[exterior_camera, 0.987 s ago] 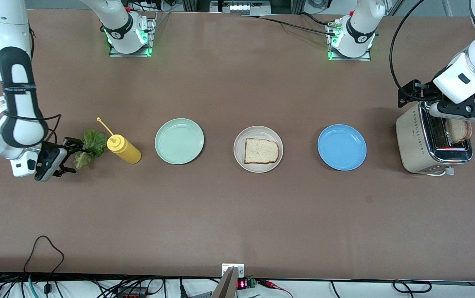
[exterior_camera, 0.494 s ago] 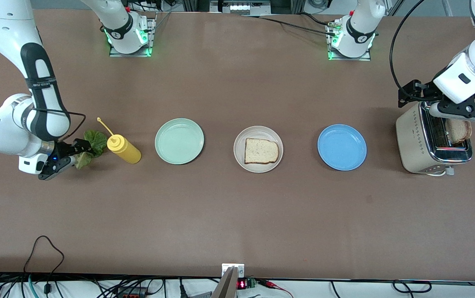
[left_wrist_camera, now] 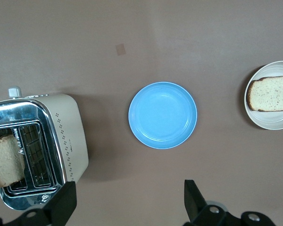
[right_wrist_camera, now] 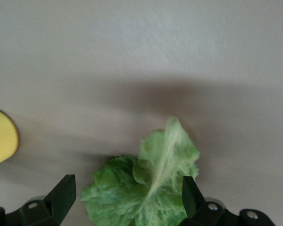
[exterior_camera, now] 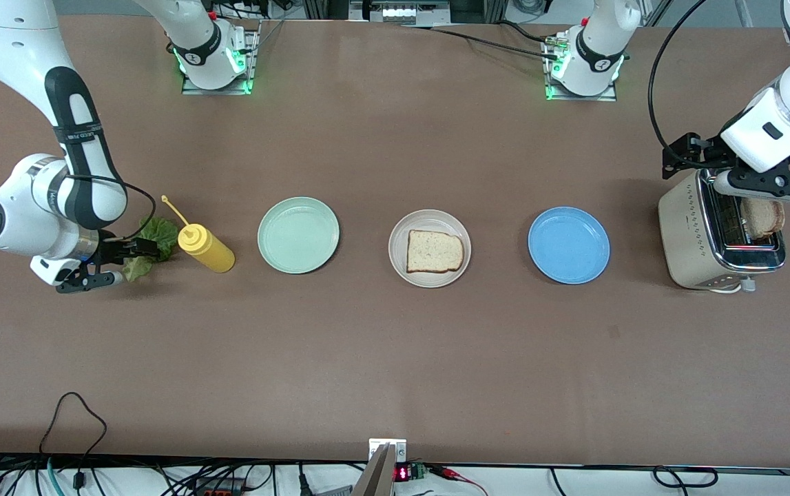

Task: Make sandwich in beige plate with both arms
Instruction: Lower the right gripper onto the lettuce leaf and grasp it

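Note:
The beige plate (exterior_camera: 429,219) sits mid-table with one bread slice (exterior_camera: 434,251) on it; both also show in the left wrist view as plate (left_wrist_camera: 273,123) and slice (left_wrist_camera: 272,92). A second slice (exterior_camera: 765,215) stands in the toaster (exterior_camera: 694,234). A green lettuce leaf (exterior_camera: 160,233) lies on the table at the right arm's end. My right gripper (exterior_camera: 136,251) is low over it and open, with the lettuce (right_wrist_camera: 146,188) between its fingers (right_wrist_camera: 63,195). My left gripper (exterior_camera: 766,184) hangs open above the toaster (left_wrist_camera: 61,136), holding nothing.
A yellow squeeze bottle (exterior_camera: 205,249) lies right beside the lettuce, toward the plates. A mint green plate (exterior_camera: 298,235) and a blue plate (exterior_camera: 568,245) flank the beige one. The toaster stands at the left arm's end.
The right arm has turned its wrist, keeping its open gripper at the lettuce. The left arm has not moved.

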